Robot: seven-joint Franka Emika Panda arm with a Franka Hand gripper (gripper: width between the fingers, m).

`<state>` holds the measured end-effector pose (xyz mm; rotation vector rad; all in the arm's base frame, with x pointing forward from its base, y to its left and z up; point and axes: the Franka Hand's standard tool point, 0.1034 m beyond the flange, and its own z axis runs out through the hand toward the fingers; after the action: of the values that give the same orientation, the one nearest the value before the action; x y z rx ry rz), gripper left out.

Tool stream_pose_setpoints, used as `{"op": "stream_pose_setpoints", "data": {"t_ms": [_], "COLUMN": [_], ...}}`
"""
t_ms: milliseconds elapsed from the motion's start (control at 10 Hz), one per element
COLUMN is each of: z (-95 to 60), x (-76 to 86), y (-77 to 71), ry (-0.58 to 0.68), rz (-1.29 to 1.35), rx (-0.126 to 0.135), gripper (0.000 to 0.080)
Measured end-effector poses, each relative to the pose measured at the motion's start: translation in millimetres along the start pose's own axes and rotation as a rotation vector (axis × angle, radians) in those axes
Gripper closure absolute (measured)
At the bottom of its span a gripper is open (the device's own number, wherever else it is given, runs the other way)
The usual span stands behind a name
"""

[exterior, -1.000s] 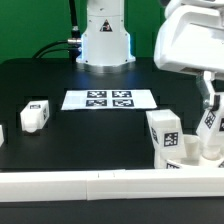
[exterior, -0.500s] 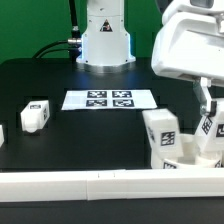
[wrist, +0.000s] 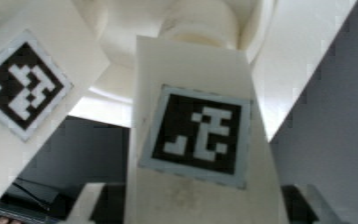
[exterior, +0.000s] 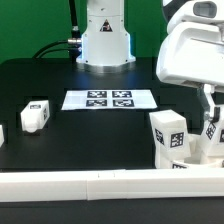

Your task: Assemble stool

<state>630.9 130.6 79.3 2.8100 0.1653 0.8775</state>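
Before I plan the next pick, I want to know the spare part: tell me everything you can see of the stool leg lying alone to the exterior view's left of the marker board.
The stool leg is a short, chunky white block, plastic by its look, with a black-and-white square tag on its upper face. It sits flat on the black table, not tipped, on the exterior view's left of the marker board and clearly apart from it. Only the table touches it. The wrist view does not show it.
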Motion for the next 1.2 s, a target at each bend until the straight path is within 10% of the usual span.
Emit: {"op": "stream_pose_setpoints", "data": {"t_ms": [400,900,1200], "z": [-5.0,-36.5,-37.1], "x": [2.1,22.1,23.9], "y": [-0.6,16.3,22.4], "ry": [-0.067,-0.349,-0.442], "rz": [0.015,0.171,0.19], "rx": [0.001,0.075,0.076], "gripper": [0.0171,0.015,0.015]}}
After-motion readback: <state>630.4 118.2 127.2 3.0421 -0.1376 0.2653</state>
